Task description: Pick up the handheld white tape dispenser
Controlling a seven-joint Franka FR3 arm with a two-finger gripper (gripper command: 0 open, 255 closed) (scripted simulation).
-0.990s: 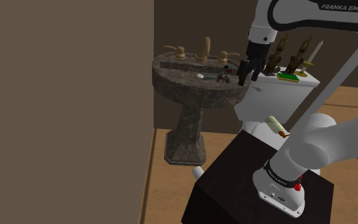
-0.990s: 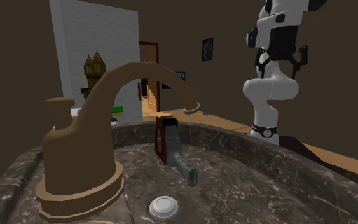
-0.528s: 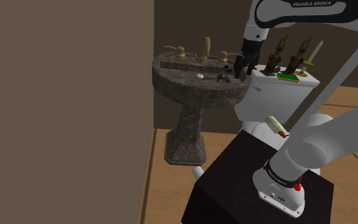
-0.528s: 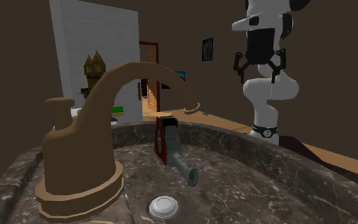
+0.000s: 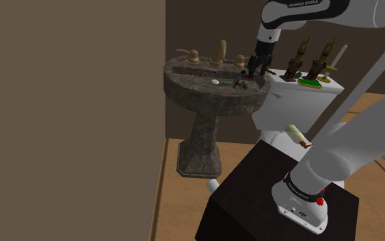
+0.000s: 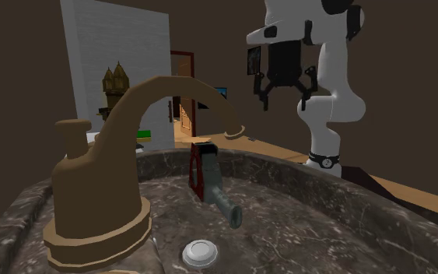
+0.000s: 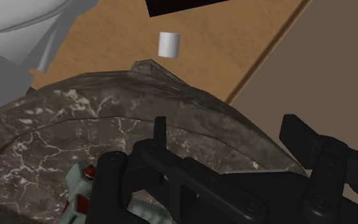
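Approach stage, nothing grasped yet. The gripper (image 6: 287, 95) hangs in the upper middle-right of the second exterior view, pointing down, fingers spread apart and empty, well above the basin of the dark marbled pedestal sink (image 6: 349, 204). The shoulder view puts the gripper (image 5: 257, 72) in the upper middle of the frame, over the right part of the sink (image 5: 201, 94), just above and right of the tape dispenser (image 5: 240, 84). The tape dispenser (image 6: 204, 173) stands inside the basin, at centre frame in the second exterior view. It reads red with a dark top, not white, and its grey handle slopes down toward the round drain plug (image 6: 201, 251). The tan faucet (image 6: 131, 124) is at the left foreground, apart from it. In the wrist view the tape dispenser (image 7: 79, 191) is pale grey with red bits. It lies partly behind the gripper's black body, off to one side and not between the fingers. Judged done: reach toward the sink. Judged left: centre over the dispenser, descend into the basin, close, lift.
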